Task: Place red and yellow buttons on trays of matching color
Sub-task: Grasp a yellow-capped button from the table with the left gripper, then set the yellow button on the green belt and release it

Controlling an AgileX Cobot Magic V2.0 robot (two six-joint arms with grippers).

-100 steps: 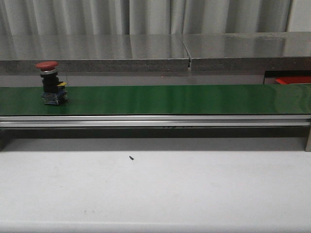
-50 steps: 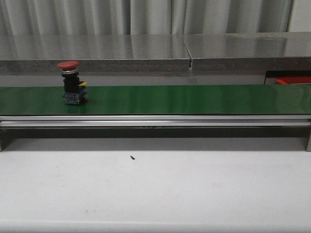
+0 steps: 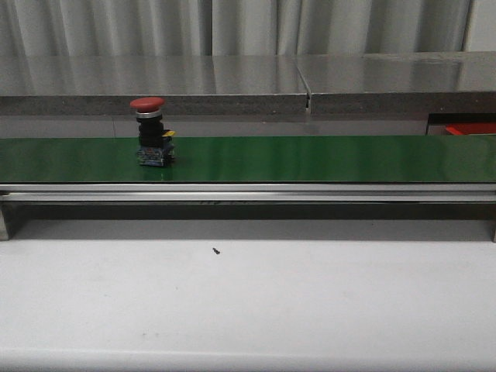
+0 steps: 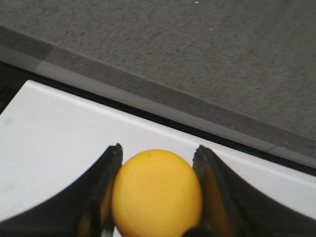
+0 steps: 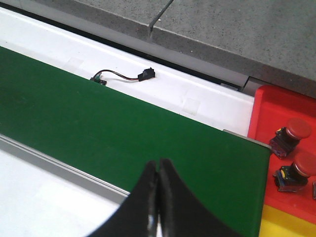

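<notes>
**Front view: one red button on the belt, a yellow one in the left gripper**

Front view shows a red button (image 3: 151,132) standing upright on the green belt (image 3: 310,159), in the left third of the frame. Its red cap sits on a black body with a blue and yellow base. At the far right edge, behind the belt, a sliver of the red tray (image 3: 467,128) shows. A small dark speck (image 3: 216,250) lies on the white table (image 3: 248,310) in front of the belt. Neither arm appears in this view.

In the left wrist picture, the left gripper (image 4: 157,192) is part open and clamped on a yellow button (image 4: 157,195) — the round yellow cap fills the gap between the two dark fingers (image 4: 101,192) at the bottom centre. Under it is a white surface (image 4: 54,143), with grey floor (image 4: 197,59) across the upper frame.

In the right wrist picture, the right gripper (image 5: 158,197) is fully closed and holds nothing; its black fingers meet at the bottom centre, over the belt (image 5: 98,128). At the right edge lies the red tray (image 5: 281,106) with two red buttons in it — one (image 5: 291,134) above the other (image 5: 297,170). A strip of the yellow tray (image 5: 286,224) shows in the lower right corner, just beside the red one. A short cable (image 5: 123,75) with a black plug lies on the white ledge behind the belt, upper left of centre.
</notes>
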